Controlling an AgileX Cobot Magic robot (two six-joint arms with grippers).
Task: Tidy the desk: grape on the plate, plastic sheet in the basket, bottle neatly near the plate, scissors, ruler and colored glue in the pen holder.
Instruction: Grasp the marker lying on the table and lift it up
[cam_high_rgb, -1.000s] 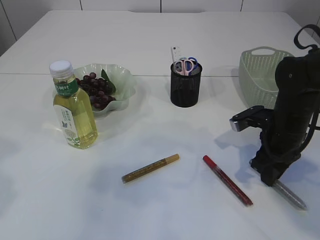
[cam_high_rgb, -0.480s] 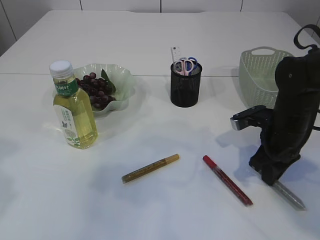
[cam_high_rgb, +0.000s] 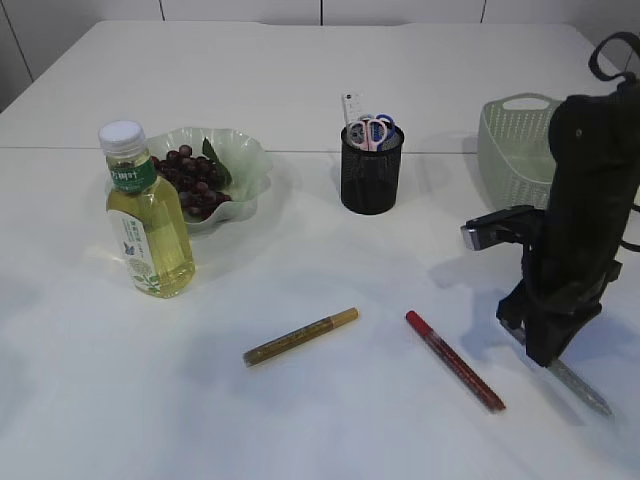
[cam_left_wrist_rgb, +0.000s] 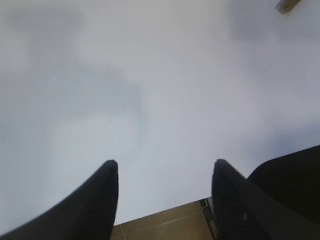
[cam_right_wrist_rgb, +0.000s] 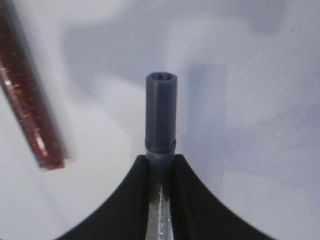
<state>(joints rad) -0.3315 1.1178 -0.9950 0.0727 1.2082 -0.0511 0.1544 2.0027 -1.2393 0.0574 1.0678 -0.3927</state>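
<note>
Silver glue pen is what my right pincer has hold of. In the right wrist view I see the two black tips pressed tight on the pen, one on each side, with its grey end poking out past them. In the exterior view the right pincer points down at the white tabletop and the silver glue pen sticks out below it at a slant, low over the tabletop; I cannot tell if its far end touches.

My left pincer is spread wide and holds nothing. I only see bare tabletop between its two tips.

The red glue pen lies flat just beside the right pincer. The gold glue pen lies flat near the middle. Both are apart from each other.

The pen holder stands at the back with the scissors and ruler in it. The grapes sit on the plate, and the bottle stands upright, a little in front of the plate. The basket is at the back right
</note>
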